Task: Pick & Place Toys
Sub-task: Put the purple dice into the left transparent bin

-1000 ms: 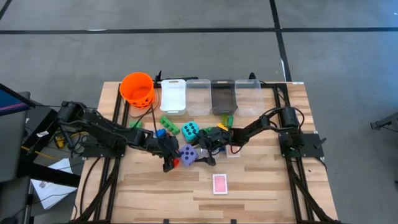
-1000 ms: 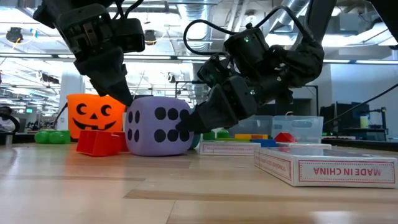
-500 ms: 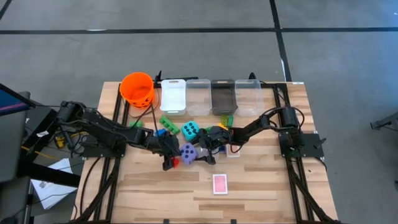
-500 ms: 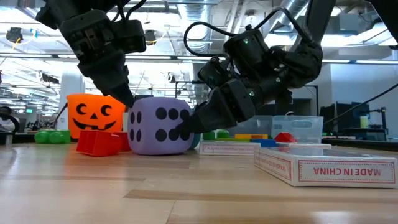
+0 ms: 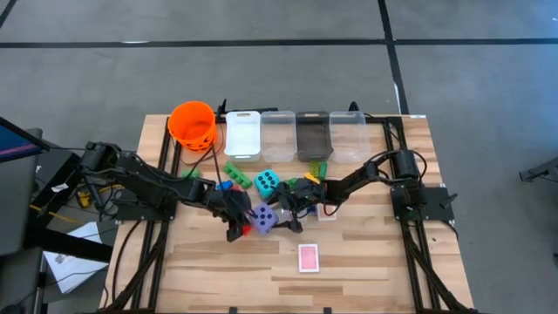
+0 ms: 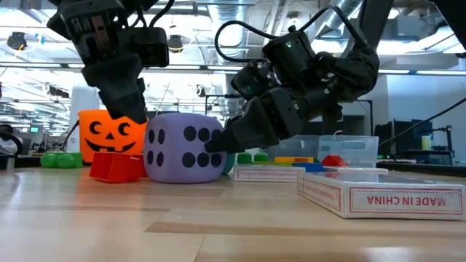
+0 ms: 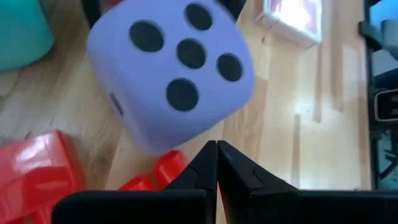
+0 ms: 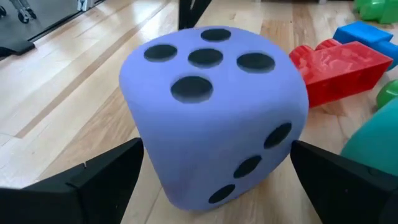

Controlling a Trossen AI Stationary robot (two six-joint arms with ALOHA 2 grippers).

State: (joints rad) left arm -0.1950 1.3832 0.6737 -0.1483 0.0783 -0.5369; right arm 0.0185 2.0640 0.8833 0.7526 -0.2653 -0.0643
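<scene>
Purple die [image 5: 264, 218]: dotted, resting on the counter [image 5: 366, 262] near its middle, between the two claws. Right claw [image 5: 281, 215]: fingers spread wide, one on each side of the die, which fills the gap between them in the right wrist view [image 8: 211, 118]; whether the fingers [image 8: 93, 180] actually press its faces cannot be told. Left claw [image 5: 237, 228]: fingers [image 7: 214, 165] shut together, empty, tip just beside the die's opposite face.

Items near the left claw: red bricks [image 7: 37, 168] on the counter, touching or nearly touching the die's lower edge; one shows as a red block [image 6: 115, 166] in the low view.

Items beyond the right claw: teal die [image 5: 268, 182] close behind the purple one; green brick [image 5: 236, 172] and blue brick [image 5: 226, 186] beside that.

Items farther out: pink-backed card deck [image 5: 308, 257] alone toward the counter's front edge; orange bucket [image 5: 193, 124] and a row of clear bins [image 5: 295, 133] along the far edge.
</scene>
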